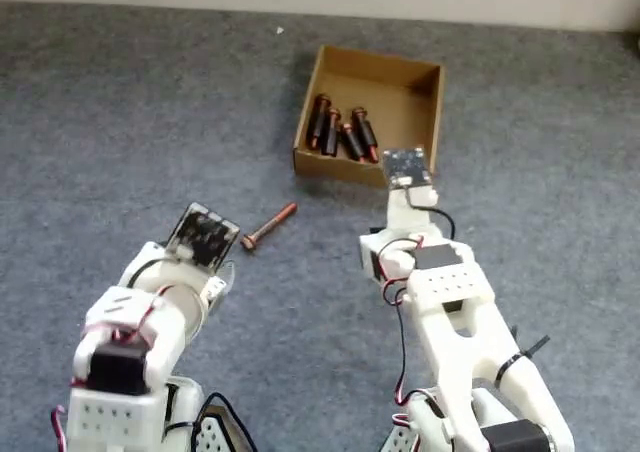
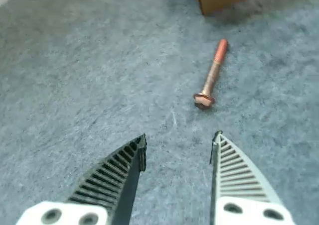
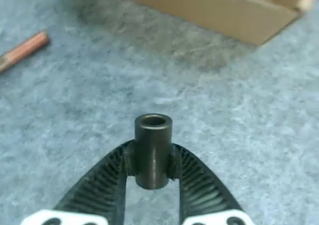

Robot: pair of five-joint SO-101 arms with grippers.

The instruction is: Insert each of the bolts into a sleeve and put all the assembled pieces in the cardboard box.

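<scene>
grey carpet (image 1: 120, 102) covers the table. the cardboard box (image 1: 400, 97) sits at the far side, with four assembled pieces (image 1: 340, 130) lying inside. near its front wall the right gripper (image 3: 151, 158) is clamped on a dark sleeve (image 3: 152, 148). the left gripper (image 2: 179, 136) is spread wide above the carpet. the loose bolt (image 2: 212, 75) lies just beyond its tips, between them and the box.

A dark sleeve (image 3: 153, 148) is clamped between the ribbed black fingers of the right gripper (image 3: 152, 160), with its open bore seen at the far end. The grey desk (image 3: 249, 115) is seen beneath. Part of a copper bolt (image 3: 22, 52) is seen lying apart from the box (image 3: 214, 8).
</scene>
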